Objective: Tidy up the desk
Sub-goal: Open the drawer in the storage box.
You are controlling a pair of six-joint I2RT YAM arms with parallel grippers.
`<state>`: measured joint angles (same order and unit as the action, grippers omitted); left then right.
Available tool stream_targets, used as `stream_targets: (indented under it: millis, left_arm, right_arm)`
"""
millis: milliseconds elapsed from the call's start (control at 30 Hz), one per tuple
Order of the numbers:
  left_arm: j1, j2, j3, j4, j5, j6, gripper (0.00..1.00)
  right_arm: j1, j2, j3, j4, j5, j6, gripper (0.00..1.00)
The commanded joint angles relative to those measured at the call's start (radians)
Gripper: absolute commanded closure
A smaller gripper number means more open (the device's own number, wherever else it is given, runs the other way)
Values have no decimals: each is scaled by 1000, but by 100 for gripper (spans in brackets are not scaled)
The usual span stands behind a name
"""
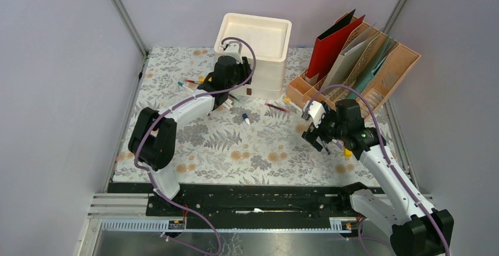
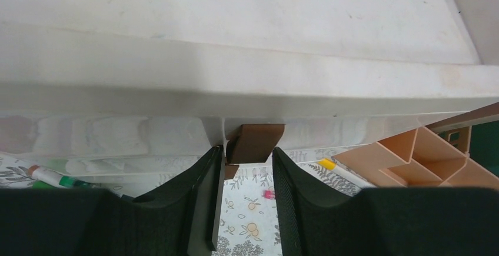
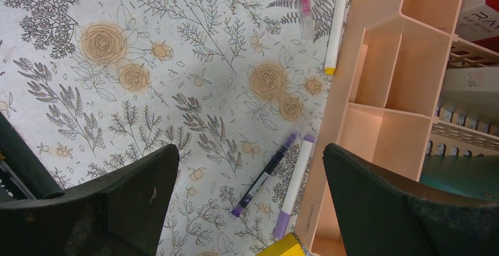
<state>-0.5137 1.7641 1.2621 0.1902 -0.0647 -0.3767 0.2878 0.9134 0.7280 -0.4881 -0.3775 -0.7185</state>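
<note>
Two fingers of my left gripper flank the brown drawer tab, to pull it; pinched or not, I cannot tell. My right gripper gapes above pens.

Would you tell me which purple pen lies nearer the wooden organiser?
The white marker with lilac ends, beside the beige wooden organiser; the dark-purple pen lies farther out.

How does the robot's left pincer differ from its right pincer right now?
The left pincer has jaws close either side of the small brown handle on the white plastic drawer unit; the right pincer gapes wide around nothing. The left is at the unit's front; the right hangs above the floral-cloth desk beside the peach wooden organiser. Both have black fingers.
</note>
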Motion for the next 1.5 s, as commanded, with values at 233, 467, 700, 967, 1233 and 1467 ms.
stream_targets:
  millis: [233,467,700,967,1233,1467]
  left_arm:
    - [-36,0,81,48,-87,95,100]
    - [-71,-75,24,50,-127,127,100]
    - [-92,-181,-95,55,-118,123,100]
    - [-94,-308,-226,-3,-11,87,100]
    - [-94,-415,-320,-43,115,35,80]
    - [-92,-599,-450,-37,135,0,41]
  right_arm:
    - [-2,-2,4,2,0,-15,0]
    - [-2,-5,3,2,1,-19,0]
    - [-1,-11,1,2,1,-20,0]
    - [-1,-12,1,2,-1,-21,0]
    - [-1,-9,-2,2,0,-22,0]
    - [-1,-8,-3,2,2,-24,0]
